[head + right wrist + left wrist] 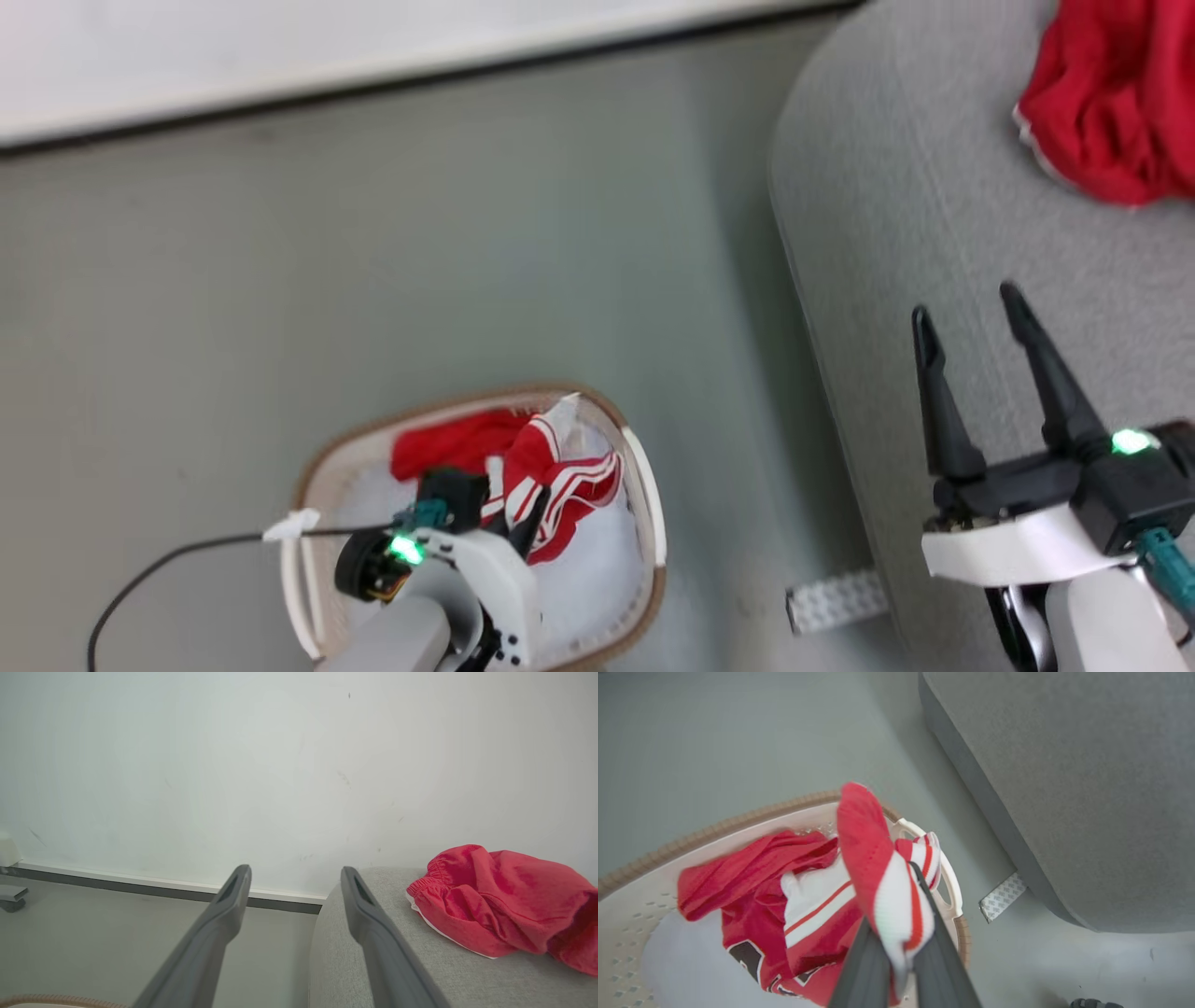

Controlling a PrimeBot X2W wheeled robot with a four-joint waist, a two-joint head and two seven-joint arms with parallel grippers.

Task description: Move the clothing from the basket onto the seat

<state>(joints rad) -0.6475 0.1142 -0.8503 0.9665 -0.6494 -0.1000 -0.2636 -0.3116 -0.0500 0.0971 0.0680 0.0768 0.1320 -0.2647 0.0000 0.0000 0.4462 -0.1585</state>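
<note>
**Left end effector pinches a jersey fold inside the basket**

In the left wrist view, the left end effector rises from the bottom centre, its two dark fingers closed tight on a fold of the soft red jersey with white panels and stripes. The pinched fold stands up as a long tongue. Its long axis runs from the fingers up and slightly left, and its red tip points at the far rim. The rest of the jersey lies crumpled in the oval cream-white perforated basket with a brown rim, with part of a black-and-white numeral showing at the lower left of the cloth.

In the head view the basket sits at the bottom centre on the grey-green floor. The large grey woven-fabric sofa fills the right side. A second crumpled red garment with white trim lies on it at the upper right.

The right end effector hangs over the sofa's edge at the lower right. Its fingers are spread wide and point up the frame, gripping nothing.
</note>
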